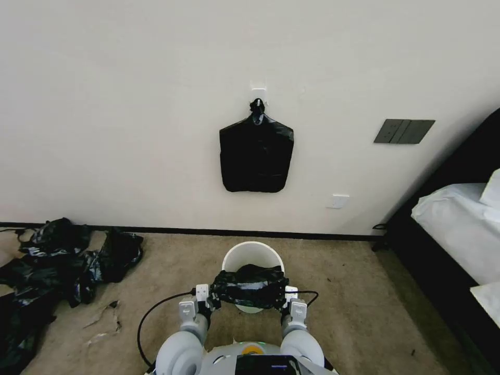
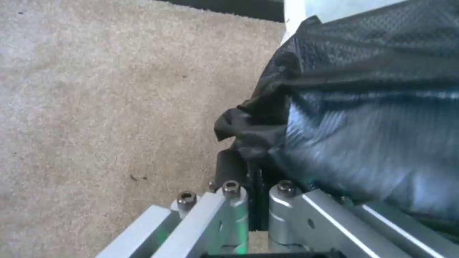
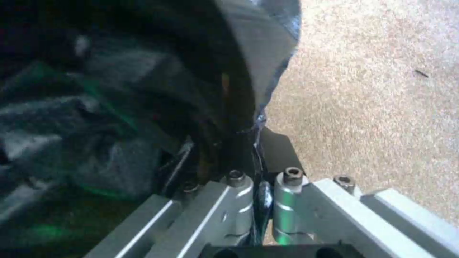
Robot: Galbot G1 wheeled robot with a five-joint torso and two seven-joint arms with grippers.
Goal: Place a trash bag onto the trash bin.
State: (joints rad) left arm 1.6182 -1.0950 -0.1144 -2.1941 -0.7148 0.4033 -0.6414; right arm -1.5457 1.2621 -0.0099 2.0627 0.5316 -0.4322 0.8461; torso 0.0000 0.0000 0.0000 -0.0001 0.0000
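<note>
Close in front of the robot, the left gripper (image 1: 212,298) and right gripper (image 1: 287,298) each pinch 1 end of the trash bag (image 1: 250,287), fingers clamped tight on the film, stretching it over the near rim of the trash bin (image 1: 253,256) on the carpet (image 1: 338,291). Farther back, a black bundle (image 1: 255,155) hangs on the wall.

black bundle (image 1: 255,154) on wall hook (image 1: 258,95); heap of bags (image 1: 57,265) on carpet (image 1: 172,271)
</note>
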